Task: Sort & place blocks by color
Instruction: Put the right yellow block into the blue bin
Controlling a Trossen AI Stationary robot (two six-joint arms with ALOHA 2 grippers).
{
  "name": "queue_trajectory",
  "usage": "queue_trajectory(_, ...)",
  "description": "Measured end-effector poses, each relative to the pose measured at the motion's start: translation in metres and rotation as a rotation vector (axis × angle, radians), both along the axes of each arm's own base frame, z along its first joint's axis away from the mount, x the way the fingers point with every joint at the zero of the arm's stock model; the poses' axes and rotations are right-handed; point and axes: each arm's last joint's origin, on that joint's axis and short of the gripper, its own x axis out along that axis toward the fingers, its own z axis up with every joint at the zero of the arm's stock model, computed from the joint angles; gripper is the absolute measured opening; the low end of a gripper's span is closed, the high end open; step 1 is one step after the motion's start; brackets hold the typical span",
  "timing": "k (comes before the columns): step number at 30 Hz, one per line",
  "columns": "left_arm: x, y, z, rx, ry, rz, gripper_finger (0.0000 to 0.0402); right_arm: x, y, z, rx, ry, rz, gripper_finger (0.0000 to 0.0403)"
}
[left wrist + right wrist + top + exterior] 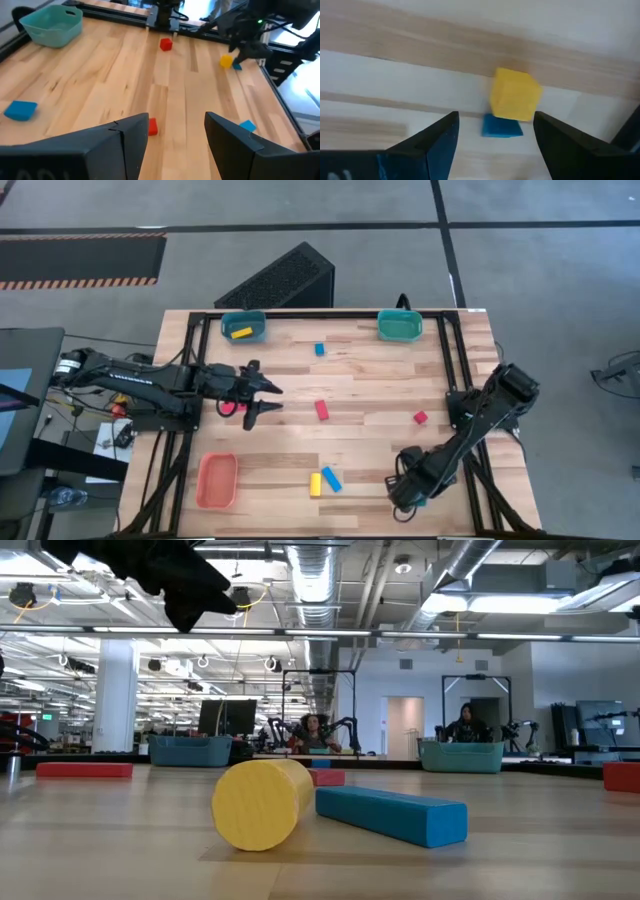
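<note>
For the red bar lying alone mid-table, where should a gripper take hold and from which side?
Grip the red bar across its narrow width at mid-length, coming straight down from above. It lies flat on the bare table, its long axis running roughly toward the far edge, with no block touching it, so both long faces look free. The open left gripper is nearest.

Bright overhead light — wrist views perhaps blurred.

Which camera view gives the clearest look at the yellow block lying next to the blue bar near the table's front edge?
The low view: the yellow block fills mid-frame, beside the blue bar. The high view shows it small. The left wrist view hides it behind a finger. The right wrist view shows another yellow block ahead of the open right claw.
</note>
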Motion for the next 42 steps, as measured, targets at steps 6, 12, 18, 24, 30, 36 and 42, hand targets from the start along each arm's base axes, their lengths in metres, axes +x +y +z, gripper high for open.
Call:
queue_trajectory(6, -0.004, -0.001, -0.005, -0.019, 0.069, -0.015, 0.0183, -0.007, -0.004, -0.02, 0.04, 0.021, 0.019, 0.028)
queue_trajectory(12, -0.005, -0.001, -0.007, 0.019, 0.083, -0.025, 0.0183, -0.011, -0.003, -0.028, 0.061, 0.006, 0.049, 0.0278)
queue_trajectory(18, -0.005, -0.001, -0.007, 0.025, 0.083, -0.018, 0.0183, -0.012, -0.009, -0.033, 0.043, 0.014, 0.033, 0.0233)
queue_trajectory(24, -0.005, -0.001, -0.007, 0.005, 0.084, -0.011, 0.0183, -0.007, -0.016, -0.033, 0.039, 0.021, 0.044, 0.0137)
queue_trajectory(30, -0.005, 0.0, -0.008, 0.013, 0.094, 0.006, 0.0183, 0.005, -0.026, -0.031, 0.05, -0.01, 0.083, 0.0127)
queue_trajectory(36, -0.006, 0.001, -0.009, 0.039, 0.106, 0.058, 0.0183, 0.025, -0.039, -0.024, 0.035, -0.091, 0.136, 0.0127)
queue_trajectory(42, -0.006, 0.003, -0.008, 0.068, 0.1, 0.118, 0.0183, 0.045, -0.064, -0.02, 0.017, -0.152, 0.216, 0.0127)
